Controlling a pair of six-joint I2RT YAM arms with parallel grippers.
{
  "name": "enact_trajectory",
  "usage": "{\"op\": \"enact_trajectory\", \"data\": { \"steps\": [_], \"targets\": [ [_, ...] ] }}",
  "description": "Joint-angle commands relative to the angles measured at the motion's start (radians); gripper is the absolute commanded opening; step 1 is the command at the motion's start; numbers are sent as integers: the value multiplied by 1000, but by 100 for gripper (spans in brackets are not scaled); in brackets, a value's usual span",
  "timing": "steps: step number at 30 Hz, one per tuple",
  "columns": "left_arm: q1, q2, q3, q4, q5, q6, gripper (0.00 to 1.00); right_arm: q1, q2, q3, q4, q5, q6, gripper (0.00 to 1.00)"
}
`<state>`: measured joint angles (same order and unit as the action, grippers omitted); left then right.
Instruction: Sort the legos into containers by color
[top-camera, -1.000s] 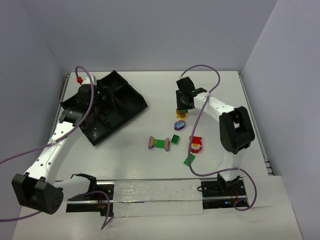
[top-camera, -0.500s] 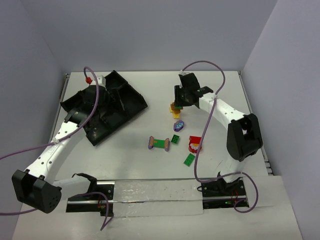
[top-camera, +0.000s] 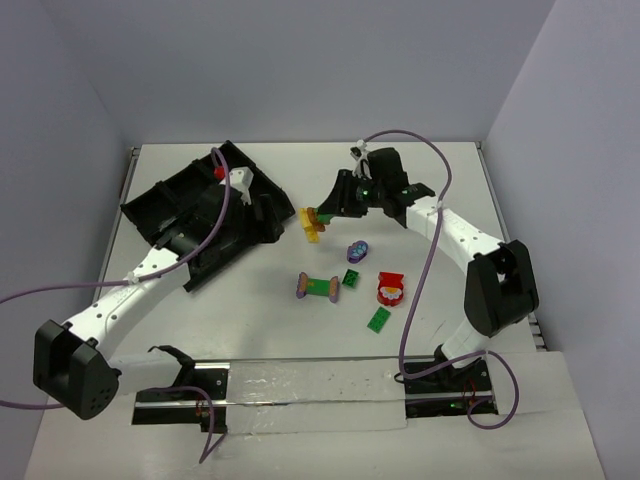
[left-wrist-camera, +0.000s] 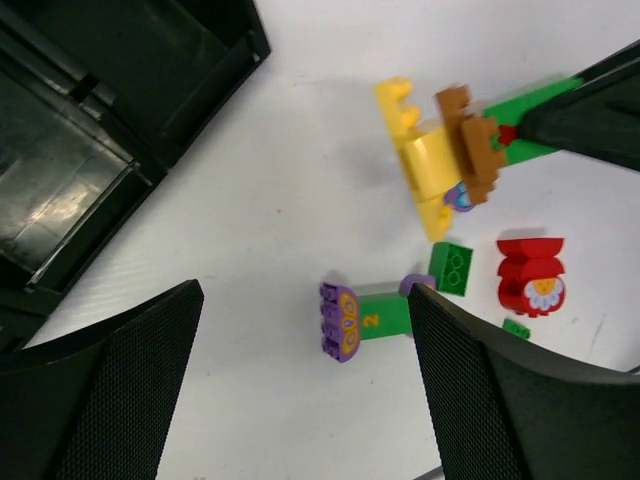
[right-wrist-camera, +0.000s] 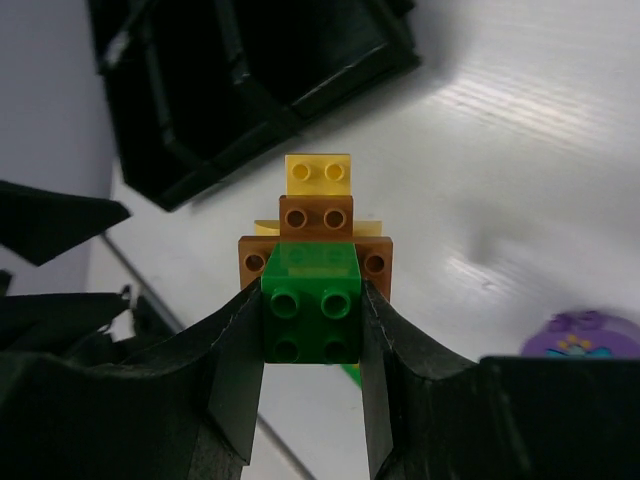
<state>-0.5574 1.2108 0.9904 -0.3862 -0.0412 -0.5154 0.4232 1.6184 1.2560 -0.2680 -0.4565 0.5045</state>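
My right gripper (top-camera: 328, 211) is shut on a stacked lego of green, brown and yellow bricks (top-camera: 312, 222) and holds it above the table just right of the black divided tray (top-camera: 180, 205). In the right wrist view the fingers (right-wrist-camera: 235, 340) clamp the green brick (right-wrist-camera: 312, 310). My left gripper (top-camera: 260, 207) is open and empty at the tray's right edge, and its wrist view shows the stack (left-wrist-camera: 430, 165). On the table lie a purple-ended green bar (top-camera: 318, 287), a green brick (top-camera: 351, 278), a red-and-white lego (top-camera: 390, 289), a flat green plate (top-camera: 379, 319) and a purple piece (top-camera: 357, 250).
The tray sits at an angle at the far left, and its compartments (right-wrist-camera: 250, 70) look dark; I cannot tell what is in them. Purple cables loop from both arms. Grey walls stand behind and at both sides.
My right gripper has carried the brick stack left, away from the loose legos toward the tray. My left gripper has swung right across the tray to its right edge.
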Motion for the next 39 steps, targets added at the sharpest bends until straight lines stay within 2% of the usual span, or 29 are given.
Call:
{"op": "enact_trajectory", "data": {
  "steps": [1, 7, 10, 15, 22, 27, 34, 39],
  "targets": [
    [1, -49, -20, 145, 91, -36, 89, 3, -38, -53, 195, -182, 133, 0],
    [27, -87, -103, 289, 246, -165, 89, -21, -50, -139, 411, -308, 277, 0],
    [103, -115, -150, 351, 319, -222, 89, -32, -49, -156, 449, -353, 302, 0],
    [310, -158, -248, 464, 518, -335, 86, -37, -82, -186, 478, -405, 277, 0],
    [368, -129, -331, 717, 772, -459, 88, -43, -117, -242, 644, -535, 362, 0],
    [413, -87, -393, 998, 927, -598, 88, -46, -121, -242, 684, -595, 359, 0],
    [414, -36, -400, 1118, 1014, -641, 88, -47, -111, -252, 770, -629, 415, 0],
    [410, -21, -388, 1114, 1056, -597, 88, -47, -84, -263, 865, -636, 491, 0]
  ]
}}
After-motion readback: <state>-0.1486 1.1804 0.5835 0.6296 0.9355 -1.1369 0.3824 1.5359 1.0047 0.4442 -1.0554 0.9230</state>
